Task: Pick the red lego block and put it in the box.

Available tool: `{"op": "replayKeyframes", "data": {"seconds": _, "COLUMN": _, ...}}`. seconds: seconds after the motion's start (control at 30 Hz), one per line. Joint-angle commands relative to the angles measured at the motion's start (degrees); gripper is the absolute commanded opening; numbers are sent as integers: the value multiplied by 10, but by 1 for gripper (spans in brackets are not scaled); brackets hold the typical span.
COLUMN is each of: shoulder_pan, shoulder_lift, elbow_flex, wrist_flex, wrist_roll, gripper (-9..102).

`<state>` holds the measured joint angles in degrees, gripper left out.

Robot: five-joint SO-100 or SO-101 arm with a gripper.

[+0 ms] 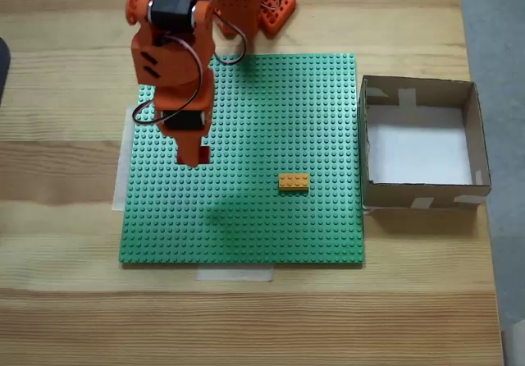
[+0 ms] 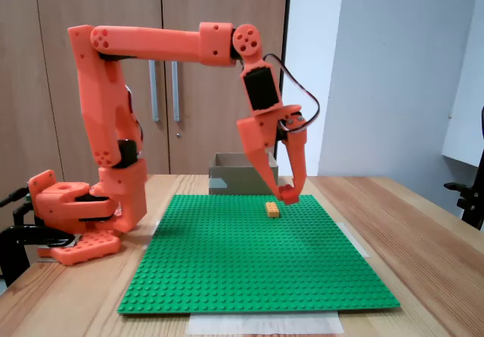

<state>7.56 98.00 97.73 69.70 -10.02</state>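
Aloft over the green baseplate (image 1: 271, 136), the claw (image 2: 288, 194) clamps the red lego block (image 2: 289, 196); no readable writing.

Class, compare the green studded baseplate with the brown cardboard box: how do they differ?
The green studded baseplate lies flat; the brown cardboard box has upright walls and an open top. The baseplate covers more table than the box. The baseplate carries an orange brick; the box holds nothing. Both are squarish and rest on the wooden table.
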Motion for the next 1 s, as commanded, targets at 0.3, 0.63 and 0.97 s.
{"op": "replayKeyframes", "data": {"seconds": 0.3, "shoulder_pan": -98, "shoulder_lift": 82, "elbow_flex": -50, "wrist_flex": 50, "wrist_roll": 38, "gripper": -1}}
{"op": "replayKeyframes", "data": {"seconds": 0.63, "shoulder_pan": -212, "shoulder_lift": 153, "elbow_flex": -54, "wrist_flex": 60, "wrist_roll": 44, "gripper": -1}}
{"op": "replayKeyframes", "data": {"seconds": 0.97, "shoulder_pan": -330, "shoulder_lift": 192, "elbow_flex": -53, "wrist_flex": 69, "wrist_roll": 66, "gripper": -1}}
